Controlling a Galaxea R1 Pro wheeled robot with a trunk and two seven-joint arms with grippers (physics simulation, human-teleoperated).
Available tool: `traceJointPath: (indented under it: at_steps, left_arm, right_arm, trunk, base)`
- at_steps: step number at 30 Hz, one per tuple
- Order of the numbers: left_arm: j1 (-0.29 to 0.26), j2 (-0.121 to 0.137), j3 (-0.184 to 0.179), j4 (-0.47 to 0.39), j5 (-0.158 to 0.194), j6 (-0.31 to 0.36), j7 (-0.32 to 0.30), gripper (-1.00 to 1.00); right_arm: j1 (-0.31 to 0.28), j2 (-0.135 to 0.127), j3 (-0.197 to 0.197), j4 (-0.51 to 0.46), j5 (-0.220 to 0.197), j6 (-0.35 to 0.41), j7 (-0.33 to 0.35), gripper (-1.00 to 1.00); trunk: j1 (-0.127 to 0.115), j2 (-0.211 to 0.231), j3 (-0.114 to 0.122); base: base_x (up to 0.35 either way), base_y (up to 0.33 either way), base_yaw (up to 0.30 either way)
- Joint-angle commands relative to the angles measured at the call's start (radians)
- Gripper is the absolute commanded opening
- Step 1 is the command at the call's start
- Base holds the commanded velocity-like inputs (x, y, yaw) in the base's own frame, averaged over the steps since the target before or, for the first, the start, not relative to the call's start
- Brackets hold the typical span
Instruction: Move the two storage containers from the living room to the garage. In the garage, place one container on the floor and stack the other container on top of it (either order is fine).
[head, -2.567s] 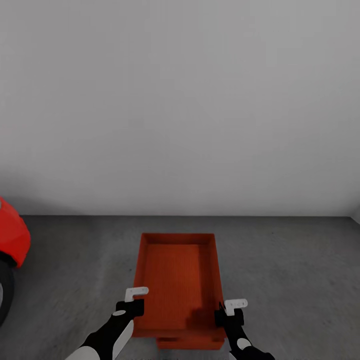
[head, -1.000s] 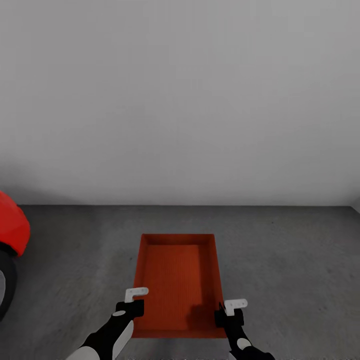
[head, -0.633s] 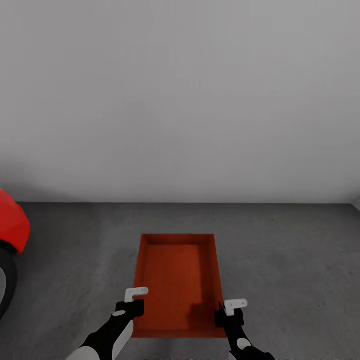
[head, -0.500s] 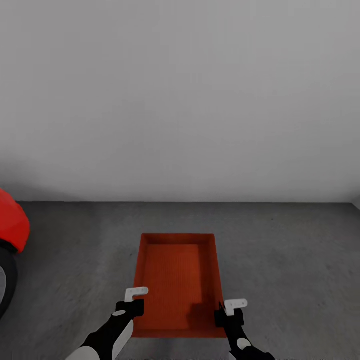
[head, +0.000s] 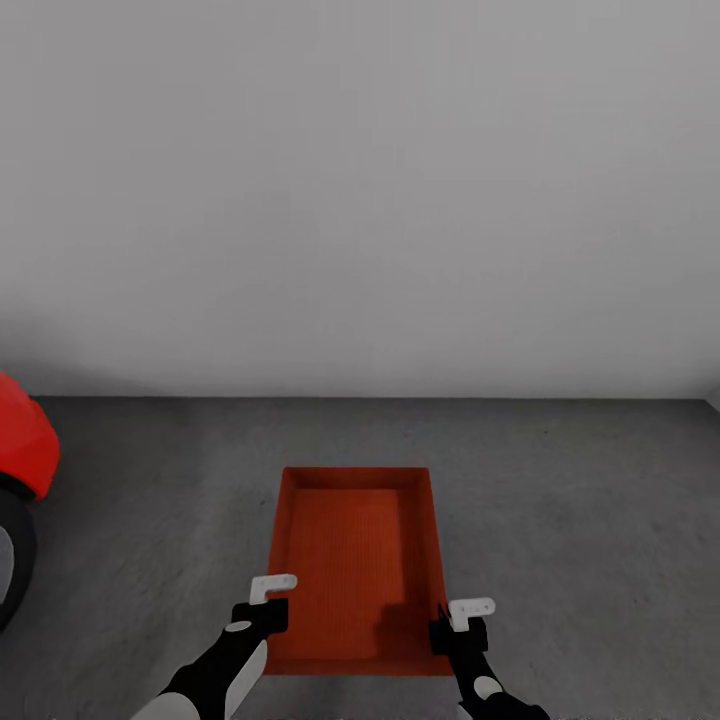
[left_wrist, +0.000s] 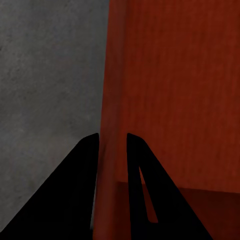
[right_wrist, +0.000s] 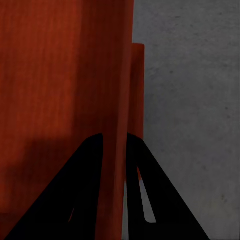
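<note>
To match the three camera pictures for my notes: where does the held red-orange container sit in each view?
Head view: the container lies low at center, between the left claw and right claw.
Left wrist view: its wall runs between the claw's fingers.
Right wrist view: its wall runs between the fingers.
Shared landmark: the grey floor.

The red car (head: 22, 460) is cut by the left edge of the head view, so just its rounded corner and part of a dark wheel show. The lower container (right_wrist: 137, 90) is almost fully hidden under the upper container (head: 355, 560).
</note>
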Motion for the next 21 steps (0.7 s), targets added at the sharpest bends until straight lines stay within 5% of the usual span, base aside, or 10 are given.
traceJointPath:
  at_steps: [1, 11, 21]
  left_arm:
    - [0.0, 0.004, -0.009, 0.016, 0.009, 0.006, 0.016, -1.0]
    - [0.0, 0.004, -0.009, 0.015, 0.011, 0.006, 0.016, -1.0]
    - [0.0, 0.004, -0.009, 0.016, 0.007, 0.006, 0.016, -1.0]
  right_arm:
    - [-0.001, -0.009, -0.015, -0.001, -0.011, -0.065, -0.058, -1.0]
    - [-0.001, -0.009, -0.015, -0.001, -0.011, -0.065, -0.058, -1.0]
    - [-0.001, -0.009, -0.015, -0.001, -0.011, -0.065, -0.058, -1.0]
  trunk:
    - [0.0, -0.001, -0.003]
    - [0.0, -0.001, -0.013]
    - [0.0, -0.001, -0.013]
  base:
    - [0.0, 0.0, 0.0]
    - [0.043, 0.0, 0.0]
    - [0.296, 0.0, 0.0]
